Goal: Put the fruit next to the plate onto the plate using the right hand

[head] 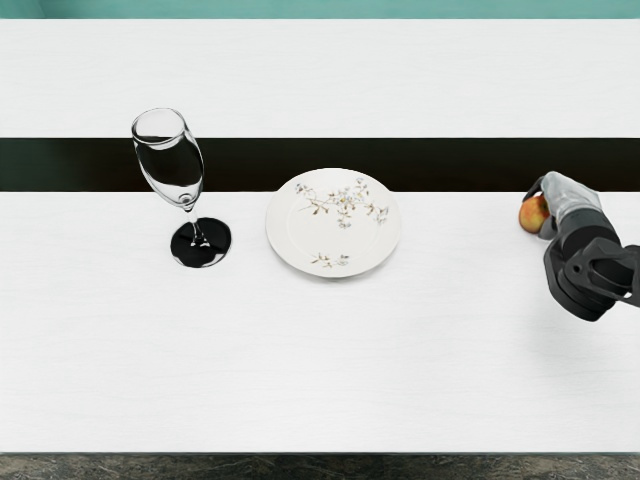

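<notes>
A wide white bench (320,360) fills nearly the whole head view, its top smooth, pale and evenly lit. A black band (440,163) runs straight across it from the left edge to the right, splitting the white into a far strip and a larger near part. Whether this band is a gap or a dark stripe cannot be told. Beyond the far strip a thin line of teal wall (320,8) shows along the top edge. Below the near edge of the bench lies a narrow run of dark, mottled floor (320,468).

A round white plate (283,238) with a faint floral pattern sits near the middle of the bench, its far rim just reaching the black band. To its left, apart from it, stands a clear wine glass (170,165) on a dark-looking foot, the bowl crossing the band in the picture.

The right robot hand (568,198) comes in from the right edge on a black forearm and sits at the near border of the band, well apart from the plate. Its grey fingers are curled around the fruit (533,213), a small orange-yellow piece that peeks out on the side of the robot hand facing the plate. Whether the fruit rests on the bench or is raised off it cannot be told. The fruit is to the right of the plate and not on it.
</notes>
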Robot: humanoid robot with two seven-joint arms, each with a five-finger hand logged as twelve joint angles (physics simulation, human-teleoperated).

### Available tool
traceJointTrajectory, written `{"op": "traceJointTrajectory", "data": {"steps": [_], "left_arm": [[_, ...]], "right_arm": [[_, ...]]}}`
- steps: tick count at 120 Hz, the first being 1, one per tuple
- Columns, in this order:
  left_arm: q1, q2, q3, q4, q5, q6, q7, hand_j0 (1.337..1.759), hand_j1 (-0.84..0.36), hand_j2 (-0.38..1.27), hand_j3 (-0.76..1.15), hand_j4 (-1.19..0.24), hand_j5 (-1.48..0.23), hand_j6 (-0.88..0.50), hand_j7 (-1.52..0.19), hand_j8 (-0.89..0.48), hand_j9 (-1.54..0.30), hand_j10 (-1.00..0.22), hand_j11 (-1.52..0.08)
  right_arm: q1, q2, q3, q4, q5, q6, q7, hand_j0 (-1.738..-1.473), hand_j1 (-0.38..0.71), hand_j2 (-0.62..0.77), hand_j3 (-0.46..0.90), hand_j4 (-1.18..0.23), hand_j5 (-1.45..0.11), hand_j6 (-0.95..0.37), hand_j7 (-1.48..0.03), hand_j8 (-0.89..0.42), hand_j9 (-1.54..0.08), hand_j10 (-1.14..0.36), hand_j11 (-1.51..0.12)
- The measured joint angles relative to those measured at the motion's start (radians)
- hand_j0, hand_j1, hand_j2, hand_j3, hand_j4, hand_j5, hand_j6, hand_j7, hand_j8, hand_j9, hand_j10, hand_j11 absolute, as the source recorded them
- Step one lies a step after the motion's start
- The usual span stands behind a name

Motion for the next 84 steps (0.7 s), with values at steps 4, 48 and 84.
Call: {"op": "traceJointTrajectory", "data": {"steps": [4,48,84], "left_arm": [[0.0,0.0,0.0,0.0,0.0,0.0,0.0,1.658,0.35,0.0,0.0,0.0,0.0,0.0,0.0,0.0,0.0,0.0,0.0],[0.0,0.0,0.001,0.0,0.0,0.0,0.0,1.658,0.35,0.0,0.0,0.0,0.0,0.0,0.0,0.0,0.0,0.0,0.0],[-0.002,0.0,0.001,0.0,0.0,0.0,0.0,1.658,0.35,0.0,0.0,0.0,0.0,0.0,0.0,0.0,0.0,0.0,0.0]], "right_arm": [[0.001,0.0,0.0,0.001,0.001,0.0,0.0,-1.652,0.25,0.05,0.0,-0.55,-0.76,-0.4,-0.75,-0.49,-0.76,-0.58,-0.76],[0.007,-0.007,0.01,0.021,0.008,0.017,0.0,-1.654,0.26,0.15,0.0,-0.59,-0.82,-0.41,-0.82,-0.47,-0.82,-0.63,-0.82],[0.036,-0.082,0.079,0.148,0.018,0.071,0.0,-1.655,0.27,0.14,0.0,-0.57,-0.85,-0.4,-0.83,-0.44,-0.84,-0.63,-0.84]]}}
